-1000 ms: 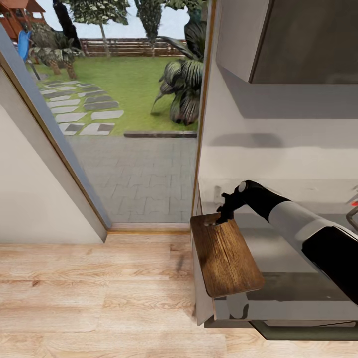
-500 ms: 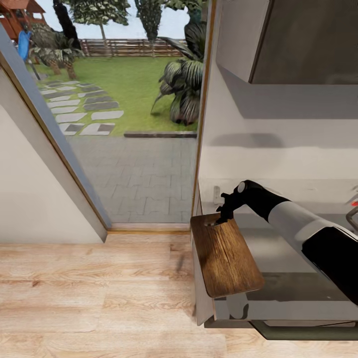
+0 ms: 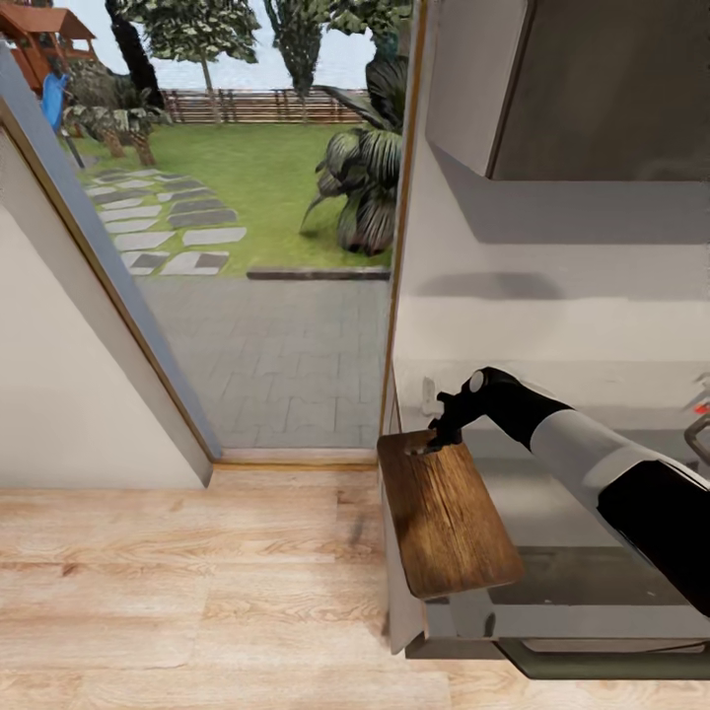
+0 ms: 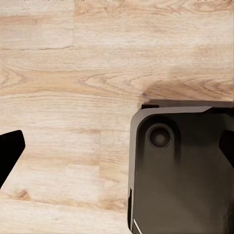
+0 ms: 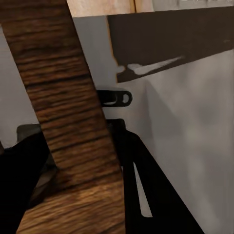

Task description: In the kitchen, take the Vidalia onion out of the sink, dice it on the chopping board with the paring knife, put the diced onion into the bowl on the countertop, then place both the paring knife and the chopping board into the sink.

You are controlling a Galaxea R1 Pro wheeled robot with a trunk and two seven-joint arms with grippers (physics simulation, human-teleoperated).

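The dark brown rectangular wooden chopping board (image 3: 446, 513) with visible grain lies at the left end of the smooth grey metallic countertop (image 3: 552, 498), its near corner overhanging the edge above the light plank floor (image 3: 187, 572). The right gripper (image 3: 435, 440) sits at the board's far short edge; in the right wrist view the board (image 5: 68, 122) runs between the two black fingers (image 5: 146, 190), so the jaws look clamped on its end. The left gripper's black fingertips (image 4: 9, 153) stand well apart over the floor, holding nothing. The step in hand looks like the last one, carrying the board to the sink; the chrome tap (image 3: 698, 426) just shows at the right. Next the board must be lifted clear, kept level against its leverage, and swung rightward towards the basin.
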